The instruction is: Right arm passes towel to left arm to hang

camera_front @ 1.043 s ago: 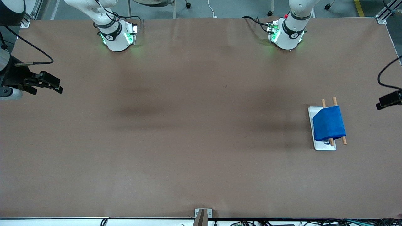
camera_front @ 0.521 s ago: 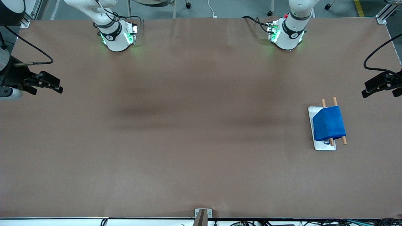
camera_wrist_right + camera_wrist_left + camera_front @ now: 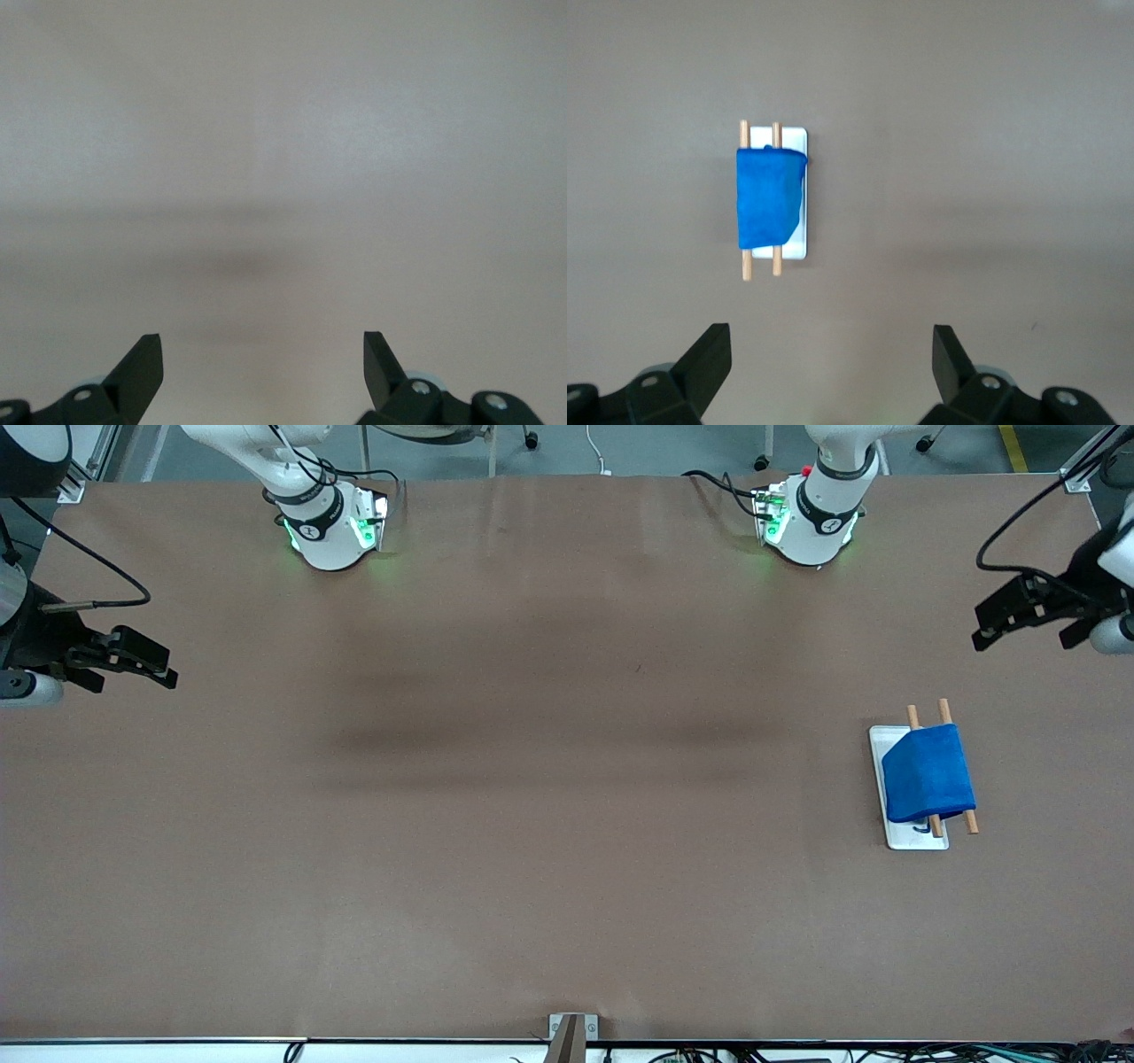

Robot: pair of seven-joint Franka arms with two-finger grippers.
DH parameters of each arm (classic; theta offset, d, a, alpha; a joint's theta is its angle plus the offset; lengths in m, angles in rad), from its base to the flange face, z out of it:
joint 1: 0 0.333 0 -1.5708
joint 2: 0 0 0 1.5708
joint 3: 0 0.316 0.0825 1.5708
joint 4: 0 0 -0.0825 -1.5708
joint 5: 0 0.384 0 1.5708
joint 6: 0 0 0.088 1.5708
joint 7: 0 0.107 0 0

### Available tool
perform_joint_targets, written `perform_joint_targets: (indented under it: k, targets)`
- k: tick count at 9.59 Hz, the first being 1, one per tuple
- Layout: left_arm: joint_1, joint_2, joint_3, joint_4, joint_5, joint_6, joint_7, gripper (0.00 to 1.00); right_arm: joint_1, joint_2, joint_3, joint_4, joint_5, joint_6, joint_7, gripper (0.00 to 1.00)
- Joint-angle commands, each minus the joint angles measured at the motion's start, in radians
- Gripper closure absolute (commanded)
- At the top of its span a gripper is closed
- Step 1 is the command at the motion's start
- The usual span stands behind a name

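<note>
I saw the towel (image 3: pixel 928 773) draped over the rack (image 3: pixel 916 838), toward the left arm's end of the tabletop (image 3: pixel 532 779). The left gripper (image 3: pixel 1001 615) and right gripper (image 3: pixel 146 662) hung spread wide and empty at opposite edges. Both wrists were cropped, only the right one idle.

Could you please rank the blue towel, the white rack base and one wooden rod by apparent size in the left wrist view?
1. Blue towel, covering the most area.
2. White rack base, mostly hidden under the towel, so unsure.
3. Wooden rod, long as the base but thinnest.
</note>
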Motion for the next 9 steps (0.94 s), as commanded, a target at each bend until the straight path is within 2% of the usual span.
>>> perform_joint_targets:
  k: [1, 3, 9]
  targets:
    - [-0.076, -0.085, 0.041, -0.15, -0.012, 0.023, -0.02, 0.0, -0.007, -0.005, 0.006, -0.005, -0.009, -0.004, 0.007, 0.0]
    - [-0.124, -0.088, 0.088, -0.147, -0.012, 0.019, -0.011, 0.0, -0.007, -0.005, 0.004, -0.005, -0.009, -0.004, 0.007, 0.0]
    - [-0.121, -0.027, 0.093, -0.066, -0.011, 0.013, 0.005, 0.0, -0.013, -0.005, 0.004, -0.005, -0.004, -0.001, 0.005, 0.0]
